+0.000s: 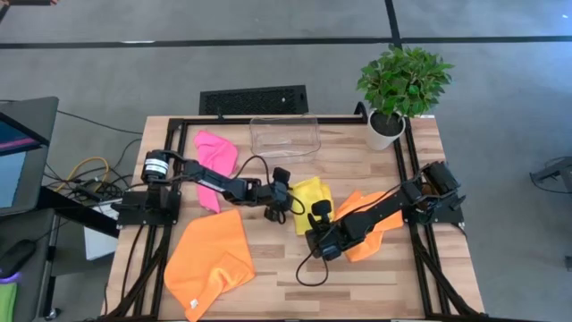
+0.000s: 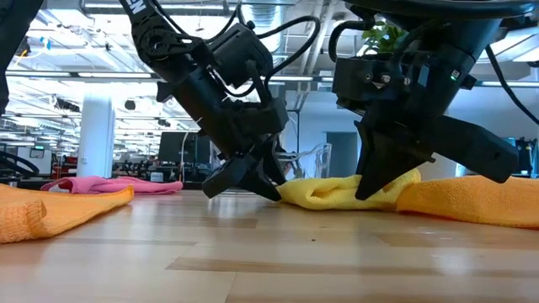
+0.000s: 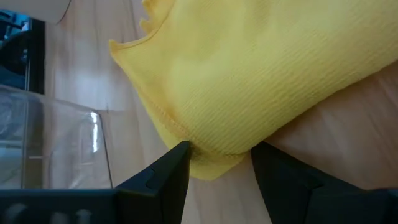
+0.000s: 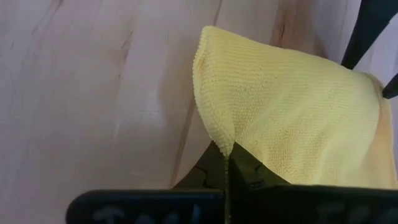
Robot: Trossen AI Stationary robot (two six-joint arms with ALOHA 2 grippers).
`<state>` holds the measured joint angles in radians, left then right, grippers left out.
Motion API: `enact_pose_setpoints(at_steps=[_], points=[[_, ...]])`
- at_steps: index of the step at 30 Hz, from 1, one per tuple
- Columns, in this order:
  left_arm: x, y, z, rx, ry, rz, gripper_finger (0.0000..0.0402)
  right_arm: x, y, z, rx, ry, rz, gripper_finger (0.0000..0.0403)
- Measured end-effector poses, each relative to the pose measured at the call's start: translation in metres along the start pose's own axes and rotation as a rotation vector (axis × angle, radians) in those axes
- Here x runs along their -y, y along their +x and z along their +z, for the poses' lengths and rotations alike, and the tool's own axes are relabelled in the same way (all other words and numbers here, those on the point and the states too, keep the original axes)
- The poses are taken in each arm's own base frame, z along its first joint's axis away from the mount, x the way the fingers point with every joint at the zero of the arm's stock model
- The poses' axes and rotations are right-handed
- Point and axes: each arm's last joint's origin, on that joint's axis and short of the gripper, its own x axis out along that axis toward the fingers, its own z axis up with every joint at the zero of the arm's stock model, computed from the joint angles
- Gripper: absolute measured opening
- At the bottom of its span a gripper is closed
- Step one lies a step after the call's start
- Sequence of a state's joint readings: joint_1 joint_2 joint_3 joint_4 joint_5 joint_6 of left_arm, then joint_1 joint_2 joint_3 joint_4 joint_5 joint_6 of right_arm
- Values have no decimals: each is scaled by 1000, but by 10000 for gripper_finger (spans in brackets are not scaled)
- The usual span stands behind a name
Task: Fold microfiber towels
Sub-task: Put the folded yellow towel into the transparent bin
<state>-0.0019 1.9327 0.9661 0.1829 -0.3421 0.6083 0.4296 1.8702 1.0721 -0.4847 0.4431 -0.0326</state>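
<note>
Yellow towel point(image 1: 312, 191) on table point(image 1: 393, 268): right hand point(image 4: 227, 163) clenched on its corner, left hand point(image 3: 217, 171) part open around its edge.

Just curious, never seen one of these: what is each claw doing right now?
Left gripper: open, fingers around an edge of the yellow towel.
Right gripper: shut on the yellow towel's corner.

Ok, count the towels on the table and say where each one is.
4. The pink towel lies back left, the big orange towel front left, the yellow towel mid-table between both grippers, and another orange towel under the right arm. None seems hidden.
</note>
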Motion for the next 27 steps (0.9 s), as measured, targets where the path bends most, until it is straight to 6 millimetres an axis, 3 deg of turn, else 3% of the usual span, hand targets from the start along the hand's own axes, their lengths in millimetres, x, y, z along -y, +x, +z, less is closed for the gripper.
enact_pose_setpoints(at_steps=[7,18,27], points=[[-3,2,-2,22,-20,-33,156,0,0,0,0,0,0,12],[-2,2,-2,39,0,-72,10,0,0,0,0,0,0,13],[-4,-5,-4,-20,-121,-59,3,3,-5,2,22,18,-7,12]])
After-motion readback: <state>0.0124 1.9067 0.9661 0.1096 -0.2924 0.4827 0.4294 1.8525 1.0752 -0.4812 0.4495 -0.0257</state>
